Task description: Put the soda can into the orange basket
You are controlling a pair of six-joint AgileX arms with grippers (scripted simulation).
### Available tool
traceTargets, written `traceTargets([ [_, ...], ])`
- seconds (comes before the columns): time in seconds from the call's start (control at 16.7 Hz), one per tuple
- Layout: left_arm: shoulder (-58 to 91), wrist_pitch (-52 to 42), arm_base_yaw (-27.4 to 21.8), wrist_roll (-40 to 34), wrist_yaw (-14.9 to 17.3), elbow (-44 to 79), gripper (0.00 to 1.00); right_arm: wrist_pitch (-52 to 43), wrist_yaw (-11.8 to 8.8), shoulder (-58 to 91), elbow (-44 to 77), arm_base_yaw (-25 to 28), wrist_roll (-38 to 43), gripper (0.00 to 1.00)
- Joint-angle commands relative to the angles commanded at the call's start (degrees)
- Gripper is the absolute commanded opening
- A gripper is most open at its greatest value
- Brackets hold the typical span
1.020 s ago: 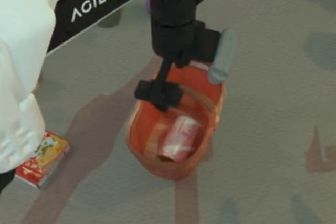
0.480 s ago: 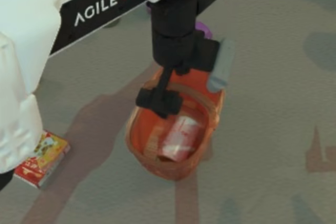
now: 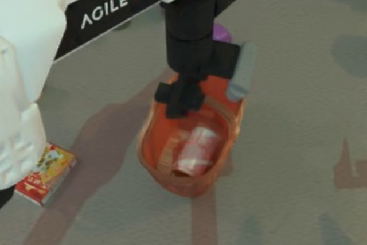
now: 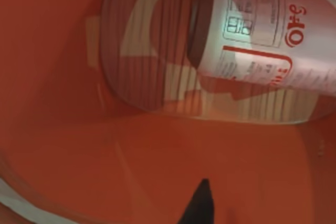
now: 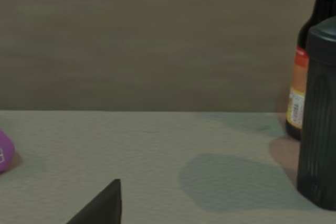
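The soda can (image 3: 195,151) lies on its side on the slatted bottom of the orange basket (image 3: 150,159), which stands near the middle of the tabletop (image 3: 298,159). My left gripper (image 3: 182,97) hangs over the basket's far rim, apart from the can and holding nothing; how wide its fingers stand I cannot tell. A red box (image 3: 46,174) sits by the tabletop's left edge. My right arm is out of the top view; its fingers I cannot tell.
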Motion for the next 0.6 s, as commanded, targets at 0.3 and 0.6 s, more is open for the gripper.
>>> traceTargets([
  [0.3, 0.0, 0.0, 0.0, 0.0, 0.0, 0.0, 0.0, 0.0, 0.0, 0.0, 0.0, 0.0, 0.0, 1.0],
  [0.6, 0.0, 0.0, 0.0, 0.0, 0.0, 0.0, 0.0, 0.0, 0.0, 0.0, 0.0, 0.0, 0.0, 1.0],
])
